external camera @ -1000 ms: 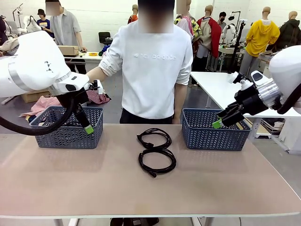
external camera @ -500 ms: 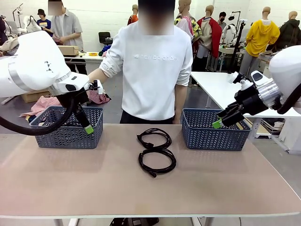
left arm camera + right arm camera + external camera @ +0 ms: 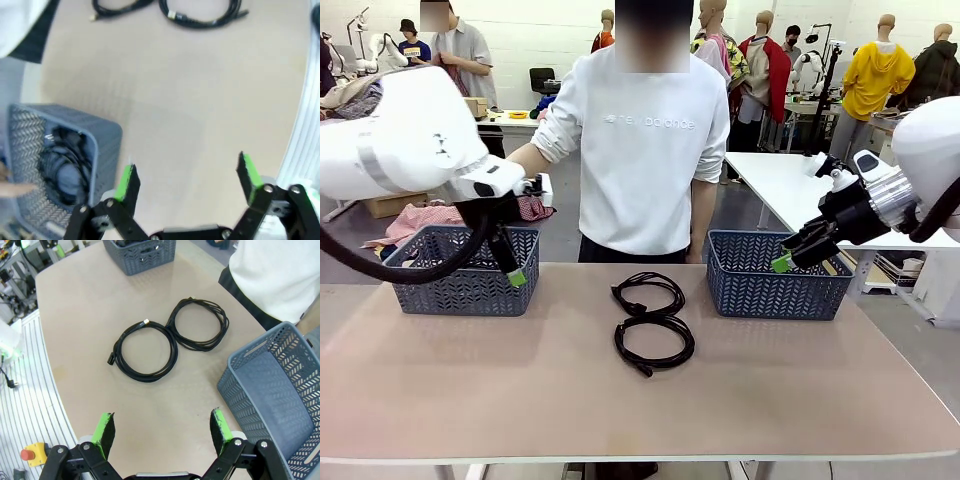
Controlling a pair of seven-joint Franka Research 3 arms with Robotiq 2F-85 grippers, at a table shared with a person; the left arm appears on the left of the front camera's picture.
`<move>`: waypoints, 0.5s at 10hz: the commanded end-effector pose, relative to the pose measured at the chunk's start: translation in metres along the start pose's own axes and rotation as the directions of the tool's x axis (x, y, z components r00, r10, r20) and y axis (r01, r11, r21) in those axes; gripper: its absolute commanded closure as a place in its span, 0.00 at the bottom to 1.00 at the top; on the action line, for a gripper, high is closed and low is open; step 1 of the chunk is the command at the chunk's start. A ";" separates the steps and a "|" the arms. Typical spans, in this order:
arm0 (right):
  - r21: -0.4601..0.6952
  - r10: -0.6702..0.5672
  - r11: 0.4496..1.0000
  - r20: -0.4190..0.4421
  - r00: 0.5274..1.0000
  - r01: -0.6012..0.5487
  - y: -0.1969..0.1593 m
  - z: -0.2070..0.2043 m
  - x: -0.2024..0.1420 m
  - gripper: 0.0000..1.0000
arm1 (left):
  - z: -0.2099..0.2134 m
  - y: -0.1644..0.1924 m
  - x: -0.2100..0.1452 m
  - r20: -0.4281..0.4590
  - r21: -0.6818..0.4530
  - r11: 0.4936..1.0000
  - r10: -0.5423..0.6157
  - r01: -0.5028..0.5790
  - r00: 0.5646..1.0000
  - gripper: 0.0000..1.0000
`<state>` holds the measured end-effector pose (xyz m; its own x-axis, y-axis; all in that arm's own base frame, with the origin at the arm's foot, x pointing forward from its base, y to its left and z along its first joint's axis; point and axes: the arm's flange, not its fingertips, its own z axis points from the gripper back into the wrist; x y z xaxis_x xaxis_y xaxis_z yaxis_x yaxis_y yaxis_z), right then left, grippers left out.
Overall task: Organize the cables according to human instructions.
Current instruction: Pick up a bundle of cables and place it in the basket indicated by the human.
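Two coiled black cables lie side by side at the table's middle, the far cable [image 3: 646, 292] [image 3: 198, 324] touching the near cable [image 3: 655, 343] [image 3: 144, 353]. My left gripper [image 3: 515, 272] [image 3: 186, 177] hangs open and holds nothing, just in front of the left grey basket [image 3: 460, 283]. In the left wrist view that basket [image 3: 102, 131] holds another coiled cable [image 3: 62, 167]. My right gripper [image 3: 785, 260] [image 3: 162, 430] is open too, above the right grey basket [image 3: 775, 285] [image 3: 260, 365], whose visible inside is bare in the right wrist view.
A person in a white sweatshirt [image 3: 645, 140] stands at the far edge between the baskets, one arm reaching to the left basket, the other at the side. A second white table [image 3: 790, 185] stands behind on the right. Bare tabletop [image 3: 620, 410] lies in front of the cables.
My left arm has shifted slightly to the right along the left basket's front. The cables, the right arm and the person stand as before.
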<state>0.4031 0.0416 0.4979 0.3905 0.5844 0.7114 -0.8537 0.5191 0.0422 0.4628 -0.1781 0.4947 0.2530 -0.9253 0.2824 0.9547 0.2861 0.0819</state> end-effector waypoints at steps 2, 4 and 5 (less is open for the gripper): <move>0.014 0.018 1.000 0.036 0.999 -0.019 -0.004 -0.001 0.000 0.00 | -0.028 -0.006 0.061 -0.030 0.004 0.922 -0.387 0.387 0.922 0.00; 0.014 0.018 1.000 0.036 0.999 -0.019 -0.004 -0.001 0.000 0.00 | -0.055 -0.026 0.097 -0.017 -0.055 0.826 -0.563 0.561 0.826 0.00; 0.014 0.018 1.000 0.036 0.999 -0.019 -0.004 -0.001 0.000 0.00 | -0.071 -0.036 0.111 -0.015 -0.094 0.767 -0.638 0.634 0.770 0.00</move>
<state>0.4030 0.0418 0.4980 0.3901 0.5848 0.7112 -0.8539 0.5188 0.0418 0.4594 -0.3112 0.4594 -0.3276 -0.9297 0.1682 0.9403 -0.3033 0.1547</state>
